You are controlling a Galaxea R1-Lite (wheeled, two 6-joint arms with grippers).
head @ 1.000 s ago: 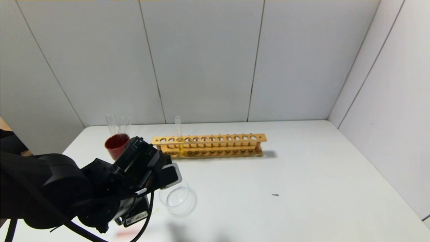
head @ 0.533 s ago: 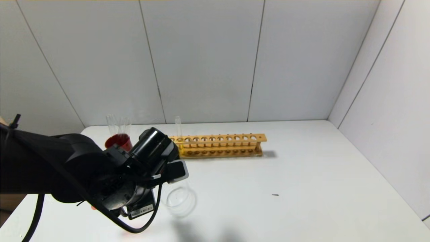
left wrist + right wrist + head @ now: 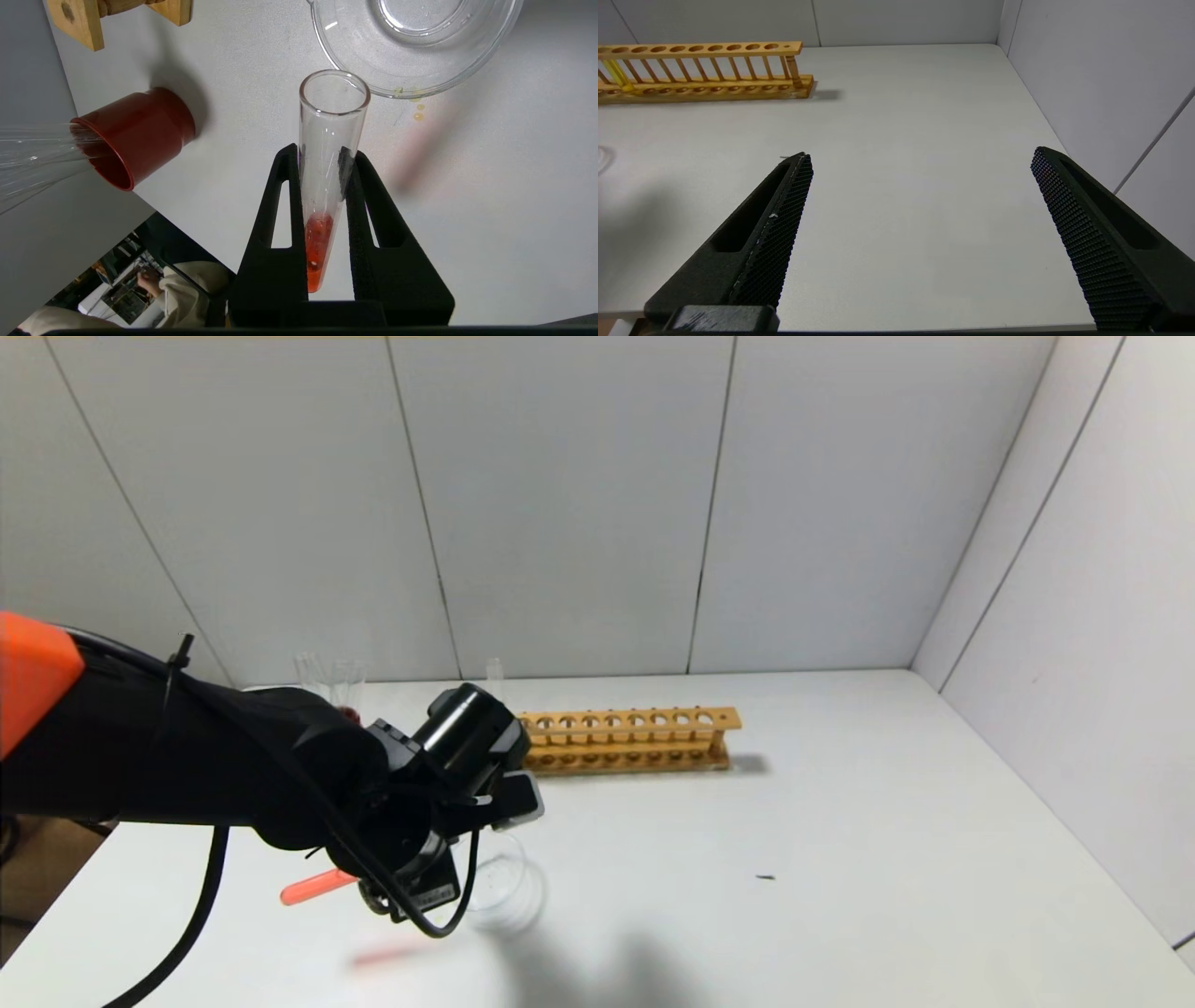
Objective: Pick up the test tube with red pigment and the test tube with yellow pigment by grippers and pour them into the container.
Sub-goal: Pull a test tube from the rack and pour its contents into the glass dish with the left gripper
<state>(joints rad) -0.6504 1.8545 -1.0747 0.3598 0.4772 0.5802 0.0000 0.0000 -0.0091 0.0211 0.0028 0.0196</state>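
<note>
one left gripper (image 3: 320, 154) clamping tilted red tube (image 3: 327, 158)

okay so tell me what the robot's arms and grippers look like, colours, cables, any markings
The left arm is black with an orange casing section, black cables zip-tied along it, and a small white label near the wrist. The left gripper has black wedge-shaped slotted fingers. The right gripper matches, its pads diamond-textured.

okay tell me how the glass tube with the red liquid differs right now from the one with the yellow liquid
The slim glass tube with orange-red liquid is clamped in the left gripper and lifted off the white table; the slim glass tube with yellow liquid stands in the wooden rack. The red one lies nearly level beside the round clear glass dish, its mouth toward it; the yellow one stays roughly upright. Both are clear and hold some liquid.
</note>
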